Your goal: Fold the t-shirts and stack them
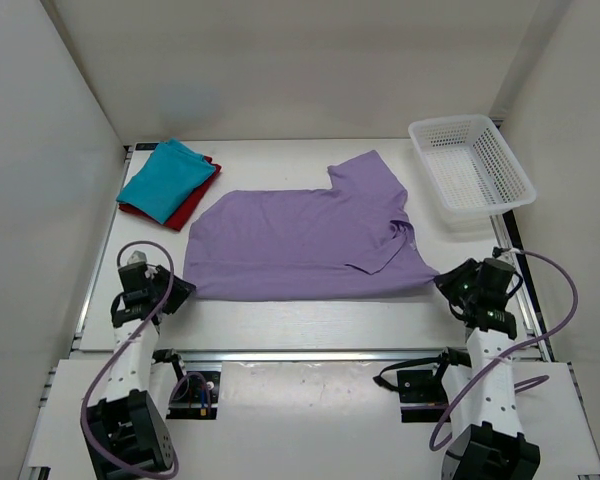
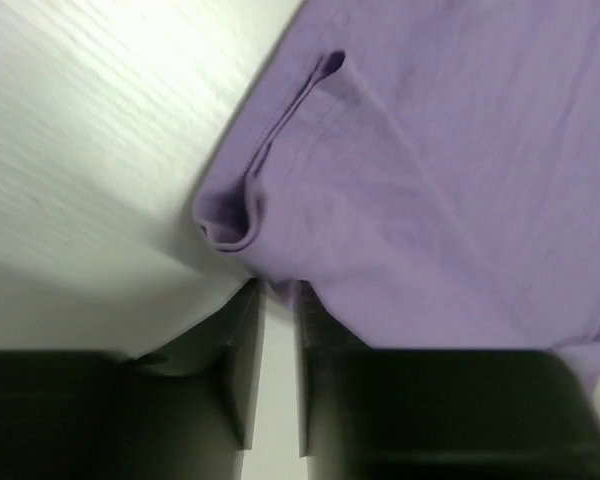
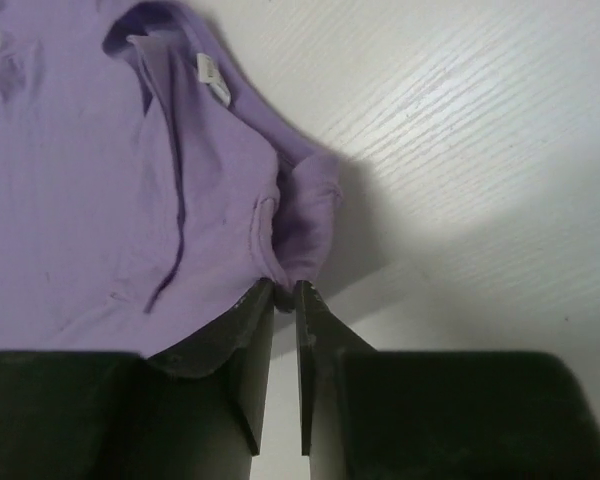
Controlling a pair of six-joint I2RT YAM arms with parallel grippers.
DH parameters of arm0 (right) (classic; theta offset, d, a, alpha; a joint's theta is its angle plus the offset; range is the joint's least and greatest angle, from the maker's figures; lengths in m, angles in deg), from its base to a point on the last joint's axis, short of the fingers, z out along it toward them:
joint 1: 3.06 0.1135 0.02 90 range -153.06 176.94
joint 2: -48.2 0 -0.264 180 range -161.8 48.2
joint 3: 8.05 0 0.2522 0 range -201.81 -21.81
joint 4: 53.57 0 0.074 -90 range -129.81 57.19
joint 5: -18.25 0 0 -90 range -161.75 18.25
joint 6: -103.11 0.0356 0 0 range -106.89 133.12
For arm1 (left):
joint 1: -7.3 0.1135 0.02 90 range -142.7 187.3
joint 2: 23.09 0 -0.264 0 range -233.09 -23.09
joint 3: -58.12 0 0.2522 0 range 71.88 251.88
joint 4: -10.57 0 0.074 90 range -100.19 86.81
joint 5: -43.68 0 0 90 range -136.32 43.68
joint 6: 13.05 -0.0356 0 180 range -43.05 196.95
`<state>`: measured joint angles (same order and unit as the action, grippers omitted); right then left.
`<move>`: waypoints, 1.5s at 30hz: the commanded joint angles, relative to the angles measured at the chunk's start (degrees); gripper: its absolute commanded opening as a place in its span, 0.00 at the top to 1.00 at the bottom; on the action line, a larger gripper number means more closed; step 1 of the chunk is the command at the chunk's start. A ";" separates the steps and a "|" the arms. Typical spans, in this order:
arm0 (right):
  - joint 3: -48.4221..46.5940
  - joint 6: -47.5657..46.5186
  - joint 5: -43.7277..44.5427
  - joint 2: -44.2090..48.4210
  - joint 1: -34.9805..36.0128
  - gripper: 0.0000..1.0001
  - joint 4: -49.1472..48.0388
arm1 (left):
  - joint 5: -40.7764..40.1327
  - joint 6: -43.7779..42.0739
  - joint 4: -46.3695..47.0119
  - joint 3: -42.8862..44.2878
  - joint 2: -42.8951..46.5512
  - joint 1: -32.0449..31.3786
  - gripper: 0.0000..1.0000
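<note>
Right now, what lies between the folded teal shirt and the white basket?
Between the teal shirt and the basket, the lavender shirt's sleeve sticks out, with bare table on both sides. The top view shows this.

Red shirt [image 1: 196, 206] mostly beneath teal shirt [image 1: 165, 179]

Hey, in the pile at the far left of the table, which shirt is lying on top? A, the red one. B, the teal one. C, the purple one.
B: the teal shirt lies folded on the red shirt, while the purple shirt is spread out separately.
</note>
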<state>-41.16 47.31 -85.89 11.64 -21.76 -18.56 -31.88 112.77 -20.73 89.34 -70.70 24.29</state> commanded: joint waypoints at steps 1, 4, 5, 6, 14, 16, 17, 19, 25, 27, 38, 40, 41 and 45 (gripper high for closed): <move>-5.60 -2.38 6.22 0.96 0.94 0.84 5.02 | 1.72 0.31 -5.75 -1.46 2.52 -0.92 0.54; -7.10 -3.43 5.26 0.70 0.94 0.48 4.67 | 2.18 -0.30 -6.45 1.26 2.01 0.15 0.29; -8.14 -4.39 4.56 0.78 1.21 0.46 4.50 | 3.04 -0.22 -6.11 1.96 1.22 0.58 0.29; -9.29 -4.75 3.68 0.18 1.73 0.46 3.89 | 4.71 -0.13 -5.23 3.80 0.08 0.85 0.31; -6.40 -3.87 -2.77 -7.98 13.05 0.85 -8.67 | 3.16 6.64 10.67 9.09 -4.32 -11.06 0.37; -5.61 -3.52 0.41 -11.67 22.52 0.96 -12.02 | -3.86 6.90 14.61 9.62 -5.55 -18.98 0.39; -5.52 -3.61 1.81 -14.92 24.31 0.97 -13.51 | -4.85 7.08 16.03 9.70 -6.17 -23.71 0.40; -7.27 -4.05 3.84 -19.40 29.93 1.00 -16.24 | -8.62 7.25 20.59 10.40 -9.75 -32.86 0.51; -4.99 -3.43 2.70 -27.33 31.88 0.78 -24.76 | -11.88 4.36 29.13 12.16 -19.60 -50.19 0.55; -4.82 -3.61 2.62 -29.52 31.44 0.77 -25.47 | -10.84 4.18 31.42 12.26 -23.03 -52.66 0.53; -2.96 -4.75 0.51 -32.61 29.07 0.78 -27.85 | -8.90 4.53 39.24 11.91 -34.03 -60.68 0.53; -3.76 -5.02 0.94 -33.66 29.51 0.79 -27.67 | -8.90 4.71 39.69 12.25 -34.30 -61.11 0.52; -4.20 -4.84 0.42 -33.76 29.77 0.80 -28.02 | -8.64 4.70 39.60 12.25 -34.12 -61.29 0.52; -5.07 -4.84 0.42 -34.98 29.60 0.77 -28.55 | -9.08 4.61 39.86 12.08 -33.51 -61.20 0.53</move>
<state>-43.98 43.09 -85.47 -22.57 7.75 -43.78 -40.36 117.88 16.84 100.44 -105.39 -36.74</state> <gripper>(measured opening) 0.225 0.476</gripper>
